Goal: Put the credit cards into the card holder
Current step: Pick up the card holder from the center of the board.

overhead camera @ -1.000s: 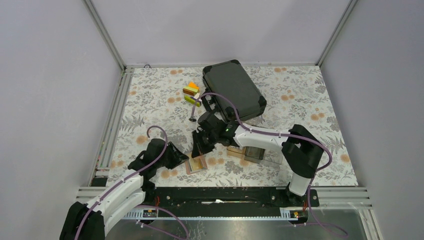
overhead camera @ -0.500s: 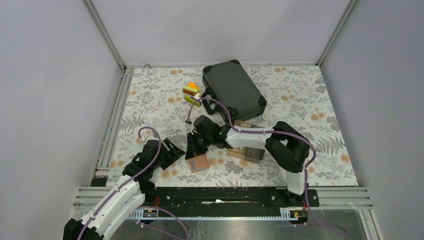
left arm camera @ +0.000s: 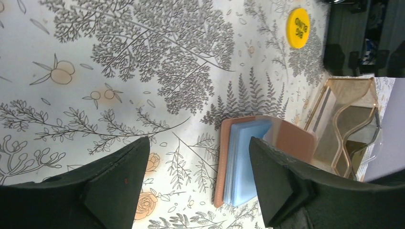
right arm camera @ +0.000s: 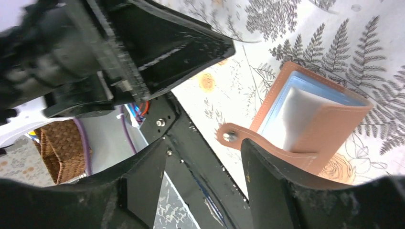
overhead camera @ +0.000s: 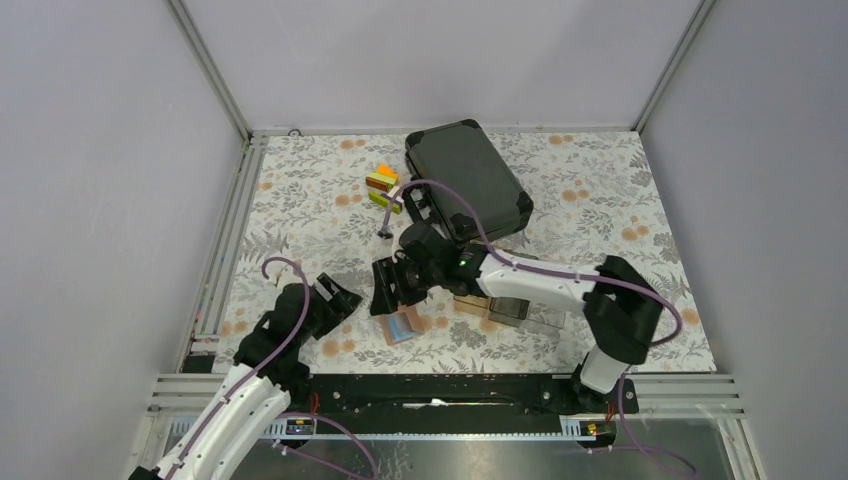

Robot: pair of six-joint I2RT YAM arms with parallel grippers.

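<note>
The salmon-pink card holder (overhead camera: 404, 325) lies on the flowered table, half folded, with its blue-grey pockets (left arm camera: 246, 162) showing. Its far cover (right arm camera: 329, 129) stands raised, and the snap tab (right arm camera: 229, 136) sticks out. My left gripper (overhead camera: 336, 300) hovers open to the left of it; in the left wrist view this gripper (left arm camera: 198, 179) has nothing between its fingers. My right gripper (overhead camera: 388, 287) is open just above and left of the holder, and in its own view it (right arm camera: 203, 183) is empty too. No credit cards show plainly.
A black hard case (overhead camera: 468, 180) lies at the back centre, with coloured blocks (overhead camera: 382, 185) to its left. A clear compartment tray (overhead camera: 512, 306) sits right of the holder. A round yellow disc (left arm camera: 298, 27) lies farther out. The black base rail (overhead camera: 440, 392) runs along the near edge.
Both grippers have opened. The right one let go of the card holder, which has folded partway shut on the table. The left arm has drawn back toward the left.
</note>
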